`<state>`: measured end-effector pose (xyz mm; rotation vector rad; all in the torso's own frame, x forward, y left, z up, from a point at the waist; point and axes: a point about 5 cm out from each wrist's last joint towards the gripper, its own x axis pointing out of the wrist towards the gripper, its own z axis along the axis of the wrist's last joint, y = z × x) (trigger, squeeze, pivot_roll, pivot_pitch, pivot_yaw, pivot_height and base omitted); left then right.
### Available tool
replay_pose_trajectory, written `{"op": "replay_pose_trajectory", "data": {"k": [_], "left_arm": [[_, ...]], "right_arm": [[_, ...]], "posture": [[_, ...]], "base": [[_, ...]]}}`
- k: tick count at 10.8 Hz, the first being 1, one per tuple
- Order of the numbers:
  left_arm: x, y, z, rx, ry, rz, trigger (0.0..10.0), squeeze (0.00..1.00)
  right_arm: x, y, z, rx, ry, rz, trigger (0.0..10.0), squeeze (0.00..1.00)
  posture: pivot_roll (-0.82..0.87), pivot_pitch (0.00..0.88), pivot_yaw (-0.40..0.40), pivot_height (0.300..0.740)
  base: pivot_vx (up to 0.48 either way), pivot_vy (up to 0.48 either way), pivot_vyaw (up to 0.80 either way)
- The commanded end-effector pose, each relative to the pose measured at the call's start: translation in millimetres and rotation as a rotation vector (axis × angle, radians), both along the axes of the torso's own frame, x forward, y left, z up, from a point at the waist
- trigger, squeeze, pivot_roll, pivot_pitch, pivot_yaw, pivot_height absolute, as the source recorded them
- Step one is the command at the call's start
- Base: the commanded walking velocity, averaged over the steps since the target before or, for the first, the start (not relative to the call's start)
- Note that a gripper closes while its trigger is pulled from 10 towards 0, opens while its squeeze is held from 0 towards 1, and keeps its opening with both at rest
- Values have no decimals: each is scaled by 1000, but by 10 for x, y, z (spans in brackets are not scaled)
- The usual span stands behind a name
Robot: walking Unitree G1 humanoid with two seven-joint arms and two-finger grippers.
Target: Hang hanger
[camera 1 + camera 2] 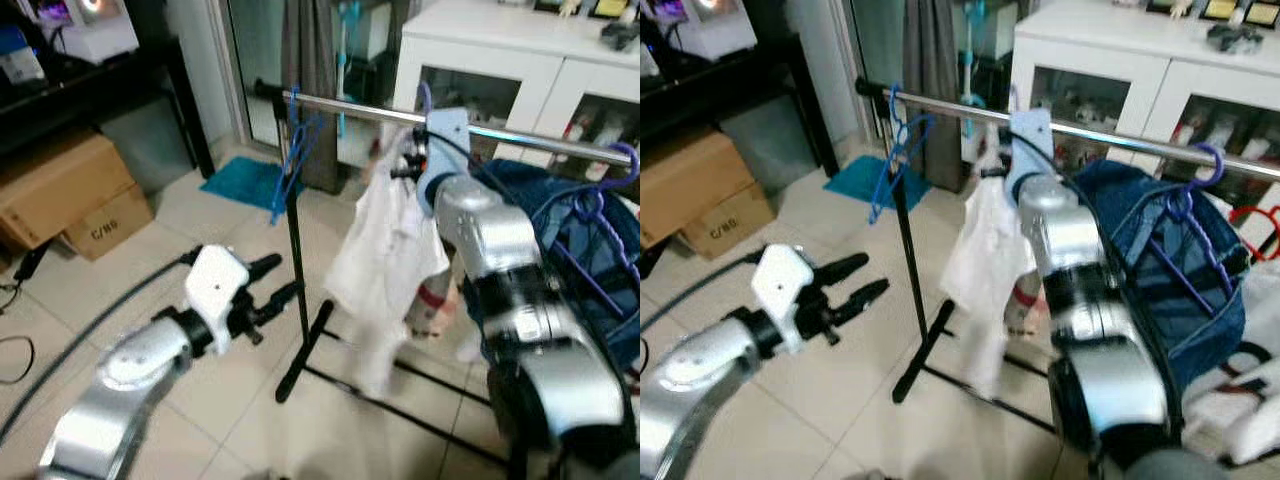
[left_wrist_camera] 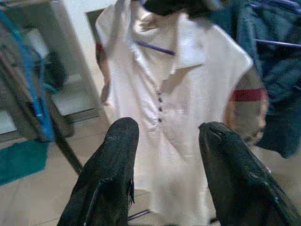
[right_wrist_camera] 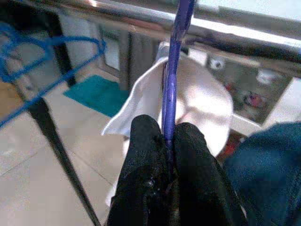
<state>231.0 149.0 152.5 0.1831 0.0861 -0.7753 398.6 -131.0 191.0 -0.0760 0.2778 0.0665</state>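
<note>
I am holding my right gripper (image 3: 170,141) up just under the chrome rail (image 1: 520,138) of the clothes rack, its jaws pinched tight on the neck of the purple hanger (image 3: 175,75) that carries the white polo shirt (image 1: 385,260). The hook is rising past the rail, but I cannot tell whether it is already seated over it or only lying against it. The shirt is hanging below the rail, between the blue hanger (image 1: 292,160) near the rail's left end and the dark blue garment (image 1: 1160,260) on another purple hanger (image 1: 1195,215) toward its right end. My left gripper (image 1: 268,290) is hovering well below the rail, beside the rack's black upright post (image 1: 297,270), with its jaws spread wide and holding nothing, facing the shirt's front. What is worrying me is letting go too soon: if the hook is only leaning on the rail, the shirt's weight would probably pull the hanger off and drop everything to the tiled floor (image 1: 200,220). The thin neck could also twist in my pinch, turning the hook away from the rail. Pushing hard against the rail might rock the light rack or slide the hanger into the dark blue garment, and the loose shirt could snag on my forearm as I pull away.
</note>
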Motion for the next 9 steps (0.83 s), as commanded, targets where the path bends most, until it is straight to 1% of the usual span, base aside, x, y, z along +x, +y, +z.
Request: {"op": "replay_pose_trajectory", "data": {"k": [1,2,3,4,6,8,9], "left_arm": [[-37,12,41,-5,1,-32,10000,0],[-62,12,49,-16,6,-52,10000,0],[-73,30,109,-36,-18,-51,10000,0],[-83,37,116,-38,-18,-51,10000,0],[-139,86,77,-26,4,-44,10000,0],[-131,84,48,-20,15,-46,10000,0],[-120,84,50,-19,13,-41,10000,0]], "right_arm": [[71,-66,85,6,-34,-41,10000,0],[101,-111,52,17,-17,-69,10000,0],[143,-183,-21,7,19,-111,10000,0],[146,-187,-35,7,26,-114,10000,0],[124,-182,-168,-13,75,-102,10000,0],[83,-238,-317,-18,118,-108,10000,0],[83,-252,-321,10,105,-102,10000,0]], "posture": [[-67,0,39,740],[-64,0,39,740],[-48,0,29,740],[-37,0,22,740],[-30,0,18,740],[-34,0,25,740],[-35,0,27,740]], "base": [[0,0,0],[0,0,0],[0,0,0],[0,0,0],[0,0,0],[0,0,0],[0,0,0]]}}
